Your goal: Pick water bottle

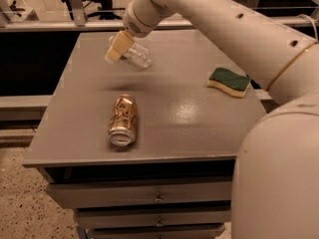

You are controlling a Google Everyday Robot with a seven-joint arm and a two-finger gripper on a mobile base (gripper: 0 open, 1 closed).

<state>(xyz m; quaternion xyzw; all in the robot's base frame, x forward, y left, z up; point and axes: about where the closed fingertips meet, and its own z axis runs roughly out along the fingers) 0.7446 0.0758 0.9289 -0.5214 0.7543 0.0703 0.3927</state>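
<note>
**Claw poised over the bottle at the far left of the tabletop**

The water bottle (138,57) lies on its side in the upper left of the frame, near the far edge of the grey tabletop (169,118). Its clear ribbed body points toward the lower right, and its neck end is hidden behind the claw (117,48). The claw hangs just in front of that end, at the tip of the white arm (209,19) that sweeps in from the right of the frame. The claw is open, but whether it touches the bottle cannot be told.

A gold can (122,119) lies on its side lower in the frame, well apart from the bottle. A green-and-yellow sponge (229,81) sits at the right.

The bottle looks small and thin-walled, so it is probably light, and it is likely to dent under a hard squeeze. Lying round side down, it may roll away from a glancing push. The ribbed middle of the body seems the best place to take hold, gripped across its width, since the ribs should resist slipping.
</note>
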